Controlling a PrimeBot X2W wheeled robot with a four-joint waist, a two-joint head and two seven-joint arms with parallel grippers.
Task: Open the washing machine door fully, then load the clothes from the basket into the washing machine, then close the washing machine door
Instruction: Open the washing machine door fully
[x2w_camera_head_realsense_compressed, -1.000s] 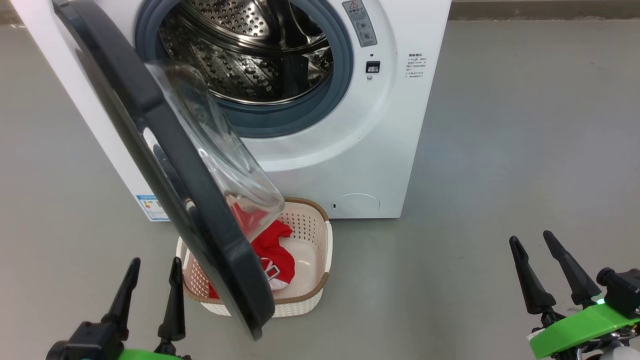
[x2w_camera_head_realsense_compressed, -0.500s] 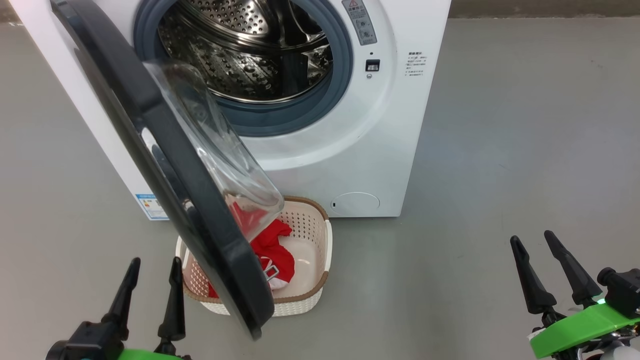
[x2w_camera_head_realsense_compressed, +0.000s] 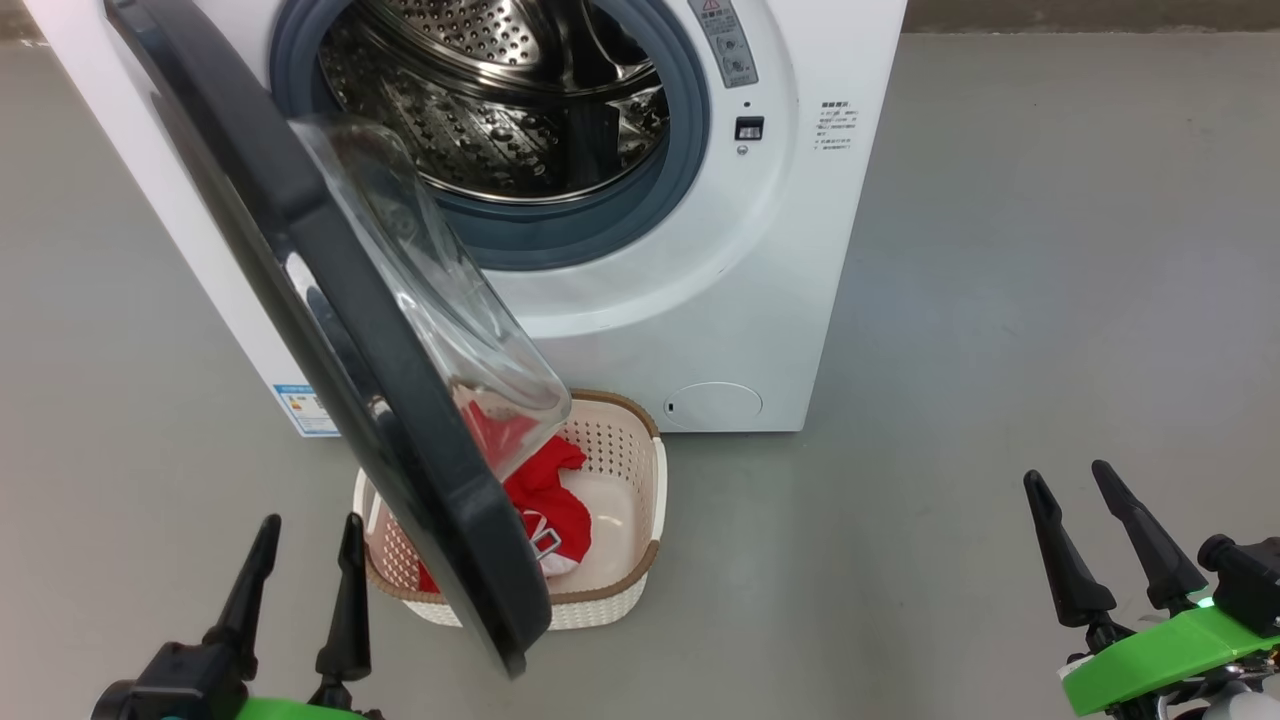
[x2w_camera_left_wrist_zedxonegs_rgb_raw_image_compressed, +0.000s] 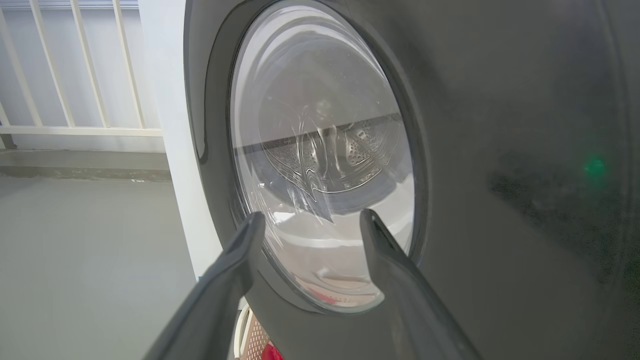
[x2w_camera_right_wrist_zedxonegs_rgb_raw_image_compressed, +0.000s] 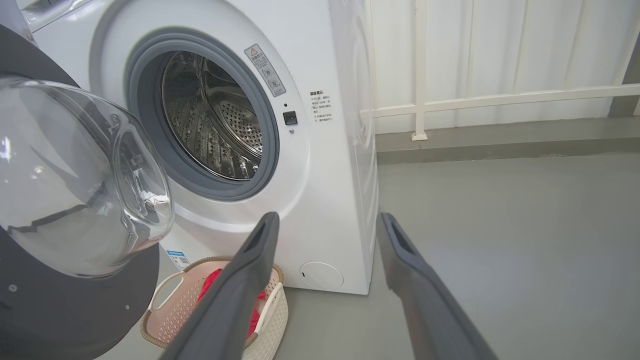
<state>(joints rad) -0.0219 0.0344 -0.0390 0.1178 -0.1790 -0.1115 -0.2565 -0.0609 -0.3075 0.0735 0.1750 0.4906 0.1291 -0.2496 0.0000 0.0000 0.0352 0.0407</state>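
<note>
Left end effector (x2w_camera_head_realsense_compressed: 312, 520) released | right end effector (x2w_camera_head_realsense_compressed: 1065, 472) released | washing machine door (x2w_camera_head_realsense_compressed: 300, 260) edge-on toward robot, glass bulge facing right

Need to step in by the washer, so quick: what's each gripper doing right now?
Left gripper: jaws open, holding nothing.
Right gripper: jaws open, holding nothing.

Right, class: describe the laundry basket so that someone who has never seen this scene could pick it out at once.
Find the big white washing machine with its round door standing open. On the grey floor right in front of it, partly behind the door, sits the basket: cream, perforated, brown-rimmed, holding red clothes.
</note>
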